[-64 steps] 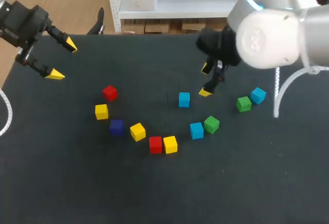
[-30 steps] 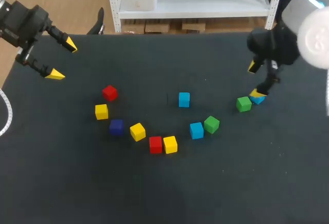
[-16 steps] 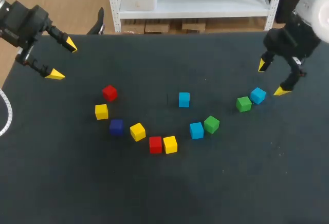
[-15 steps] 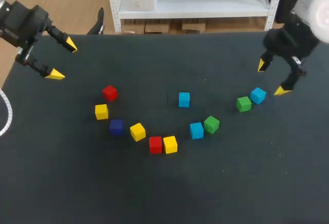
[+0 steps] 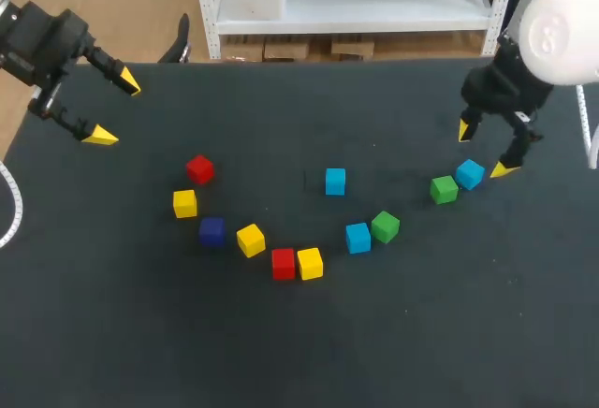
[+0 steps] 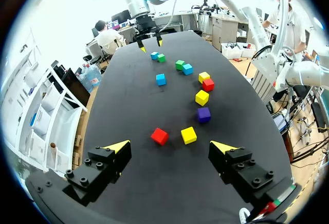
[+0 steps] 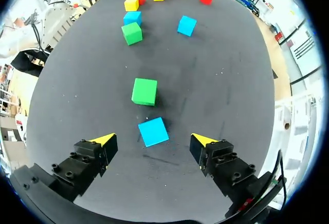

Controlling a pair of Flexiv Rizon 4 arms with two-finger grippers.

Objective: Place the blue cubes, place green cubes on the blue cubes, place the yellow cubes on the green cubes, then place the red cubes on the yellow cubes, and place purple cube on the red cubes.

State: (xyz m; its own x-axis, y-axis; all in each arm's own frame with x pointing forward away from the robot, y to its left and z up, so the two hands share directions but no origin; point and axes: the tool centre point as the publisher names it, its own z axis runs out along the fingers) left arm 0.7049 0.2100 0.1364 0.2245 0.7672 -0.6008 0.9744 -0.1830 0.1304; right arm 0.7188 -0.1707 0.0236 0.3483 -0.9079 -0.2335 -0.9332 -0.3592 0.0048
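Hovering right end effector [image 7: 154,141] open, blue cube [image 7: 153,131] between its tips, touching neither; green cube [image 7: 144,91] just ahead.

Black left gripper [image 6: 169,146], black right gripper [image 5: 484,150], visible screw heads, yellow wedge fingertips [image 6: 117,146]; rounded white right arm [image 5: 562,20]

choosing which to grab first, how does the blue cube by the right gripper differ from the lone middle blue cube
The blue cube by the right gripper lies between its open fingers, untouched; the middle blue cube has no gripper near. The first has a green cube close beside it; the second stands alone. The first sits askew, the second squarer. Both share colour and apparent size.
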